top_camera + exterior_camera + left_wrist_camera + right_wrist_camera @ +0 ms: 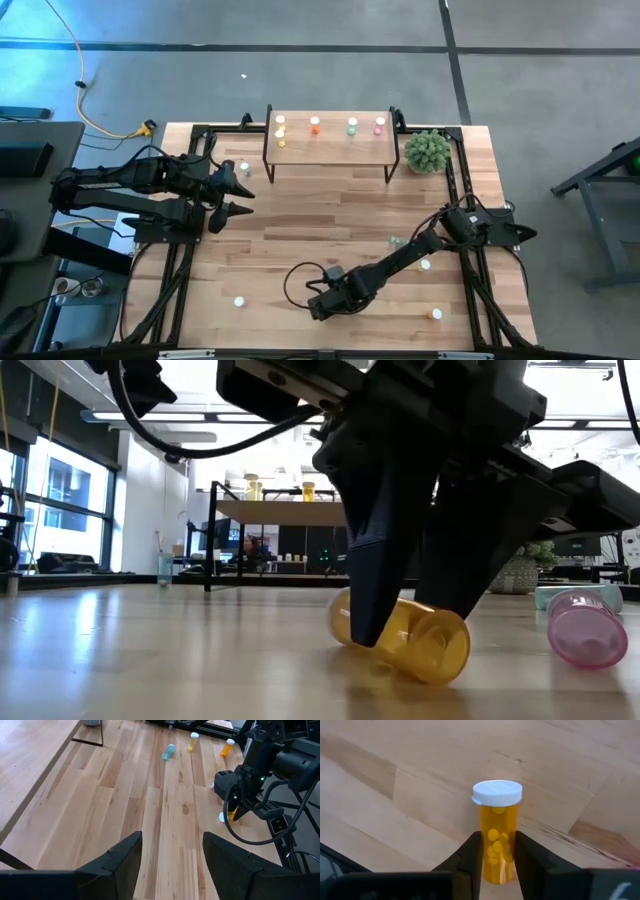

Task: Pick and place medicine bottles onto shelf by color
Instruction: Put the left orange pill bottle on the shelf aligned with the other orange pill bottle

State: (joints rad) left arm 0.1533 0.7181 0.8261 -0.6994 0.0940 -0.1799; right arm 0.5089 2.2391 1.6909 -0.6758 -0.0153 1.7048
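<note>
Bright, even overhead light throughout. Low view: ceiling strip lights (pixel 150 417) blown out white, daylight through windows (pixel 65 495) at one side, soft sheen on tabletop (pixel 150 650). Near arm dark, almost silhouetted; foreground wood blurred. Wrist views sharp mid-field, near fingers soft. High view shadows faint, short; bluish glare on floor (pixel 30 70).

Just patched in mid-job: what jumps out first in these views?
The right pincer is shut on a yellow bottle lying on its side on the table's near part, with a pink bottle on the wood beside it. At the far edge, the shelf already carries a row of bottles. The left pincer hangs open over the table's left side, holding nothing.
</note>
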